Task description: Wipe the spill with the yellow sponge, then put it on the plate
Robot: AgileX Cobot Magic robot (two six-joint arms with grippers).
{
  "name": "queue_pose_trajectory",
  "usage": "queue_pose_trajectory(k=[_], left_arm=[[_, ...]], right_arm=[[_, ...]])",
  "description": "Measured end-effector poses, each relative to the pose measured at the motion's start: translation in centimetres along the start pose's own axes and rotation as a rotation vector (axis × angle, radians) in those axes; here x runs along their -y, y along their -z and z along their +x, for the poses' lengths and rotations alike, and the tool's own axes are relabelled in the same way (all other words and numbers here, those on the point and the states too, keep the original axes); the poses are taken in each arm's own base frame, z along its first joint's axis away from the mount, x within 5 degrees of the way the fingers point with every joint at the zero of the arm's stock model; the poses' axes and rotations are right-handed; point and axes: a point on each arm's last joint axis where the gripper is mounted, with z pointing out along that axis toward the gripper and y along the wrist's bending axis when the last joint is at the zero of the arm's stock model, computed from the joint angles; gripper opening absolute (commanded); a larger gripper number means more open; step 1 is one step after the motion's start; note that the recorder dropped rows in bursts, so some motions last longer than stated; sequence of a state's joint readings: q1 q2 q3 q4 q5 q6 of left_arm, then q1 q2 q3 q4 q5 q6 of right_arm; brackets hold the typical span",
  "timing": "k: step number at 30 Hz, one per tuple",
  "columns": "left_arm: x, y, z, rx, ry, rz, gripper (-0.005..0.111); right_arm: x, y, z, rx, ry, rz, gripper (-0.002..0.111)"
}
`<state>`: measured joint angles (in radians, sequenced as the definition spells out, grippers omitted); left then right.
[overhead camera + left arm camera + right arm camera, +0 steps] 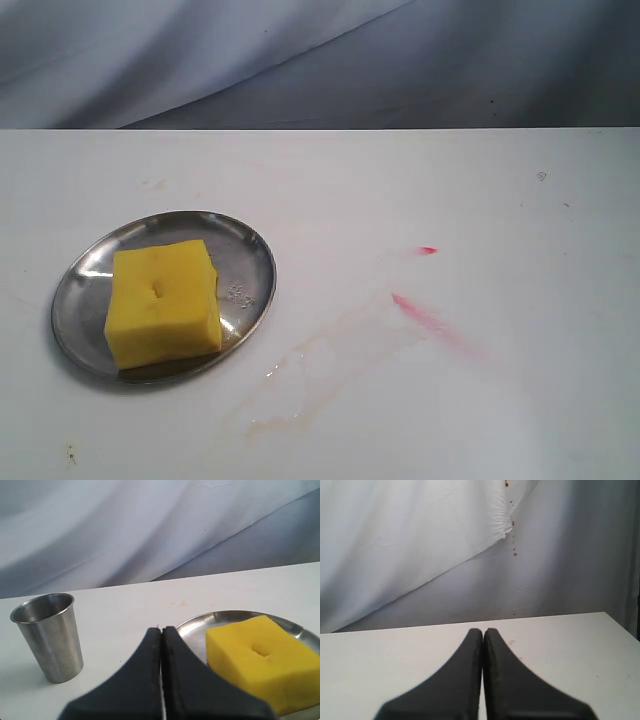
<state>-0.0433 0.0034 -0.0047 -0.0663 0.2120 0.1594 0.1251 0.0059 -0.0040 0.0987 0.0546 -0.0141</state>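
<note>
While the yellow sponge [163, 300] sits on the plate [247, 268], left fingers [142, 677] and right fingers [462, 677] clenched empty.

white table [420, 180], draped pale grey-blue cloth [300, 60] behind

White table [540, 400] holding a silver plate [250, 280] at left, faint amber spill [285, 395] beside it, pink-red streak [430, 320] farther right, a steel cup [50, 635].

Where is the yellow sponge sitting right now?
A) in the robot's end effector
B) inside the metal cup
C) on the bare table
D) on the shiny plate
D: the yellow sponge rests on the plate, whose silver surface shows all around it.
</note>
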Motion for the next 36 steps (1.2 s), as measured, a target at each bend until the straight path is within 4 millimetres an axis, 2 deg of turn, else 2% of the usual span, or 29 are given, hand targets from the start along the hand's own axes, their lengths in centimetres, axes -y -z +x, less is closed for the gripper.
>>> queue_pose_trajectory(k=[36], left_arm=[[0.0,0.0,0.0,0.0,0.0,0.0,0.0]], right_arm=[[0.02,0.01,0.3,-0.033,0.021,0.002,0.0]])
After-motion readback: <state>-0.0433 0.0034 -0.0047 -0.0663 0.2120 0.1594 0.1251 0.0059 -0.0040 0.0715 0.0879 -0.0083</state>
